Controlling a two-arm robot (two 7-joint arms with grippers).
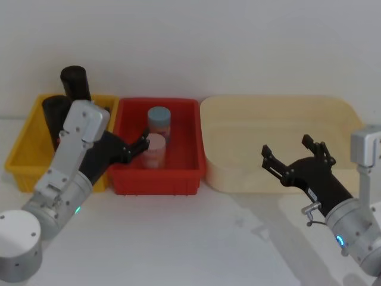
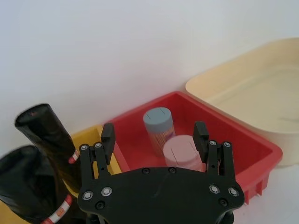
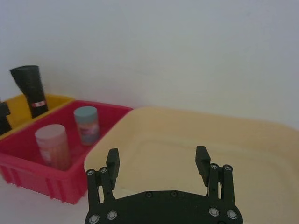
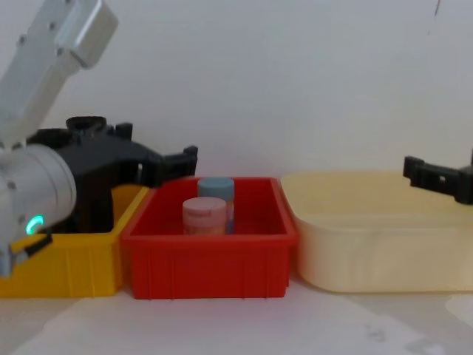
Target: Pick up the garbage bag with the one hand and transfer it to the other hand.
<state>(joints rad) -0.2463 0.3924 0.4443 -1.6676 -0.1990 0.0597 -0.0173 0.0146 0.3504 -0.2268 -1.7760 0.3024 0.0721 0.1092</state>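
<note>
The left gripper [image 1: 136,149], on the arm with the teal-green light, has its fingers spread wide and holds nothing. It hangs over the edge where the red bin [image 1: 178,179] meets the yellow bin [image 1: 21,158]. Seen from the head camera, a pink jar [image 1: 156,150] stands just beside its fingertips at three o'clock. A jar with a grey-blue lid [image 1: 159,121] stands behind that one, at about one o'clock. Both jars are upright inside the red bin.

The garbage bag [image 1: 75,83] is at about eleven o'clock from this gripper, apart from it. It stands tilted in the far part of the yellow bin and shows a red-and-white band [image 2: 73,157]. A second black roll [image 1: 53,116] leans just beside it in the same bin.

The right gripper [image 1: 287,149], on the arm with the blue light, is also wide open and empty. It hangs above the beige tray [image 1: 238,179], at three o'clock from the red bin. All three containers stand in one row on the white table [image 1: 196,238].
</note>
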